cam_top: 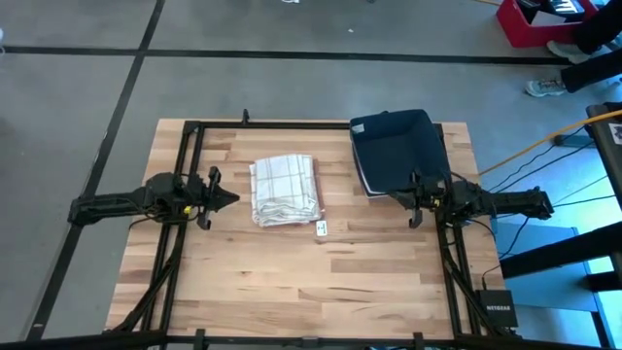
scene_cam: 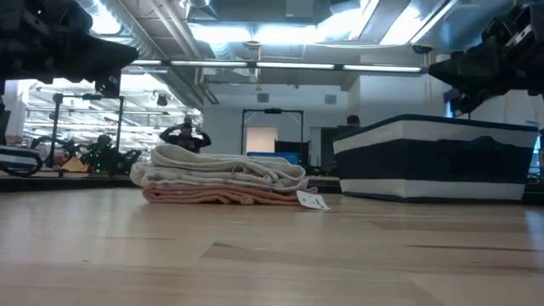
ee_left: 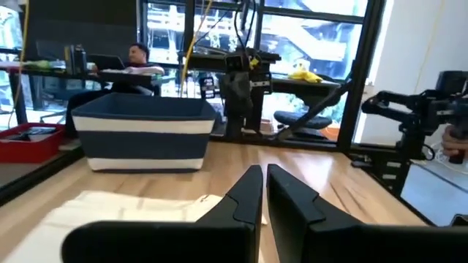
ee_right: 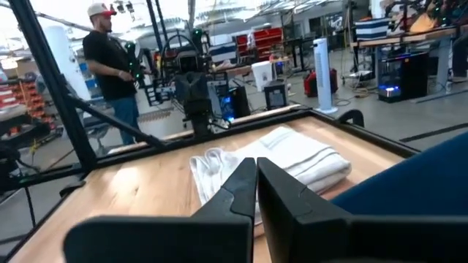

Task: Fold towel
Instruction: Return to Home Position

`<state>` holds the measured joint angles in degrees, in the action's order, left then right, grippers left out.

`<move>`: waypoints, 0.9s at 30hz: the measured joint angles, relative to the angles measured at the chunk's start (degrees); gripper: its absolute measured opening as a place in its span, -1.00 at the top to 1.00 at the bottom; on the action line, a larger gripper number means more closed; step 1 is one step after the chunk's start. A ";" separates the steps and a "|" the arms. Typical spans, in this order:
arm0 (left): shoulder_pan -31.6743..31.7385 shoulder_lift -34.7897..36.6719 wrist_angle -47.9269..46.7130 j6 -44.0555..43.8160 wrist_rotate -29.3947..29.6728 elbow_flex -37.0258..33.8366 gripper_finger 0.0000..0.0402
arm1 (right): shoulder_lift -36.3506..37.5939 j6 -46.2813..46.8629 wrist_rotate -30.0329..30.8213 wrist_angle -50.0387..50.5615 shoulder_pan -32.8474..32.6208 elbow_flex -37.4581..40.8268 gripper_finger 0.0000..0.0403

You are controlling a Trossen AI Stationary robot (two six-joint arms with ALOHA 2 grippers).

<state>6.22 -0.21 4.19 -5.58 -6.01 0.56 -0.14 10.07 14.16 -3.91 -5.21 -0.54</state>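
You see the towel stack lying near the middle of the tabletop, between the two arms and touching neither. From above, the white towels hide nearly all of the brown towel. Only the low view shows it well, flat at the bottom of the pile. A small white tag lies just beside the stack, and its writing is too tiny to read. The left claw hangs on the left of the stack with its fingers pressed together, pinching nothing. The right claw hangs on the right, also pressed together and holding nothing. From above it covers a bit of the dark blue basket. In the low view both arms are cut off at the top corners. In the right wrist view the claw blocks part of the stack, and a person stands beyond the tabletop.
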 joint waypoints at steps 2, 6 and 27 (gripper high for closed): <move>0.23 -0.03 -0.14 0.00 0.11 0.00 0.92 | 0.02 0.00 0.27 -0.06 -0.02 0.00 0.92; 0.22 -0.03 -2.14 -0.05 2.13 0.00 0.92 | 0.00 0.44 -2.28 0.54 -0.02 0.02 0.92; 0.22 -0.20 -3.35 -1.07 4.38 0.00 0.92 | 0.02 -1.20 -7.75 1.25 -0.02 0.09 0.92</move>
<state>6.44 -0.40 0.84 -6.66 -1.63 0.56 -0.12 8.86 6.41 -2.66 -5.23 -0.45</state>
